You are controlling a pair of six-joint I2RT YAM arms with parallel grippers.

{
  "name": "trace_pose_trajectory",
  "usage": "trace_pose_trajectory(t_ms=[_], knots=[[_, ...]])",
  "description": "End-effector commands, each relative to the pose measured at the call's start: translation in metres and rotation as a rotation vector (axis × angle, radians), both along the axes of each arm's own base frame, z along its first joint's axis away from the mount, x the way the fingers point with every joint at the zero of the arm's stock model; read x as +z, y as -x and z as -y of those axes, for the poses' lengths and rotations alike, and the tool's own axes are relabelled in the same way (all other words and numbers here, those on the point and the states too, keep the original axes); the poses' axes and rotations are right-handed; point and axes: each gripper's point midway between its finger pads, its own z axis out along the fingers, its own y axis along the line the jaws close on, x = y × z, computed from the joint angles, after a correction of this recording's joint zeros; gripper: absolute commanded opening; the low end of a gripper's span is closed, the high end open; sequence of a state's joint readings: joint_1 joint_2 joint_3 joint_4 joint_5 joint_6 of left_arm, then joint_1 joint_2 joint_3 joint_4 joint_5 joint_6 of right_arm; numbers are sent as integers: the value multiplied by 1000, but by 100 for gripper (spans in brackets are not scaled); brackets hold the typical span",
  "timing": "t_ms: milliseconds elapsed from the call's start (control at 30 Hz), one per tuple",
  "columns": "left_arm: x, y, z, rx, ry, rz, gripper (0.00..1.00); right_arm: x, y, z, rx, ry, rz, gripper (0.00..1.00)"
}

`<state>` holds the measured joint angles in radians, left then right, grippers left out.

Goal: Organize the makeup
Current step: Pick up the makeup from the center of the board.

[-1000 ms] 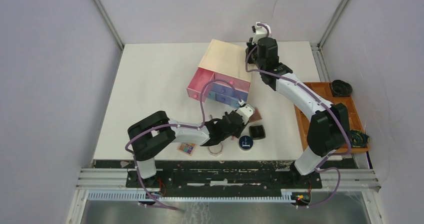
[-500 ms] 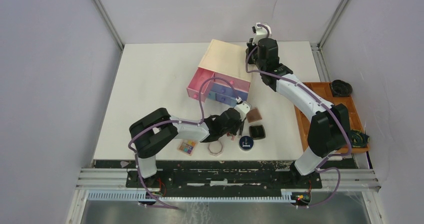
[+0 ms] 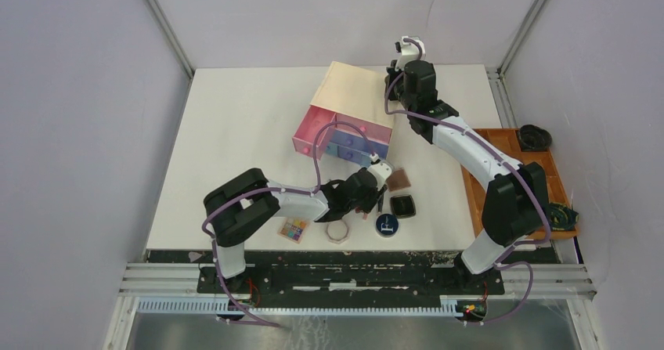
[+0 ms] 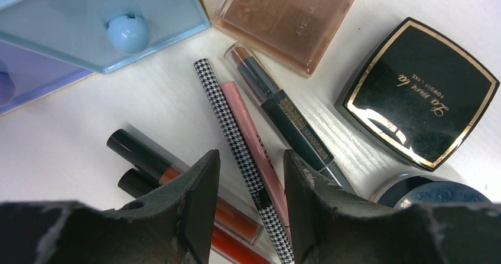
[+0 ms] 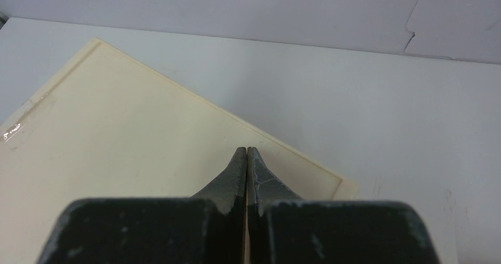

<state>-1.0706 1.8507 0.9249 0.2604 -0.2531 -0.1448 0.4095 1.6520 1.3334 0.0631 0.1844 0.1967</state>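
Note:
In the left wrist view my left gripper (image 4: 250,157) is open, low over a cluster of slim tubes, and holds nothing. A houndstooth tube (image 4: 230,128) and a pink tube (image 4: 248,128) lie between its fingers. Red-and-black tubes (image 4: 168,169) lie to the left, a dark green tube (image 4: 283,119) to the right. Beyond are a brown compact (image 4: 289,16), a black compact (image 4: 422,93) and a round dark-blue compact (image 4: 440,194). In the top view my left gripper (image 3: 376,198) is by these, near a pale octagonal jar (image 3: 337,231) and an eyeshadow palette (image 3: 294,229). My right gripper (image 5: 246,152) is shut and empty over the beige box (image 3: 348,99).
The beige box has pink, purple and blue drawers; the blue drawer (image 4: 88,22) sits just beyond the tubes. An orange-brown tray (image 3: 552,170) with dark coiled items (image 3: 535,137) stands at the right table edge. The near table edge is close in front of the jar and palette.
My left gripper has moved slightly lower, settling over the tubes. The right arm has not moved.

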Motion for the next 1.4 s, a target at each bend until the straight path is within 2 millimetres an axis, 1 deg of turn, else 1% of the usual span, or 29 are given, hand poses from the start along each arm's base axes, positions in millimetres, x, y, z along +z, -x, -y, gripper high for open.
trace_pose_trajectory(t_ms=[0, 300, 500, 733, 933, 1067, 1367], knots=[[11, -8, 4, 16, 14, 19, 52, -120, 47, 26, -11, 175, -390, 1], [30, -9, -1, 26, 39, 50, 53, -120, 46, 25, -8, 176, -390, 0], [35, -12, -3, 31, 46, 57, 53, -120, 46, 25, -9, 179, -390, 1], [24, -16, -8, 52, 23, 43, 52, -121, 45, 25, -10, 179, -392, 1], [23, -23, -14, 87, 23, 46, 51, -124, 46, 25, -9, 181, -398, 1], [20, -25, -14, 88, 22, 38, 50, -127, 46, 26, -12, 181, -403, 1], [11, -21, -9, 70, 22, 5, 49, -127, 47, 27, -15, 182, -403, 1]])
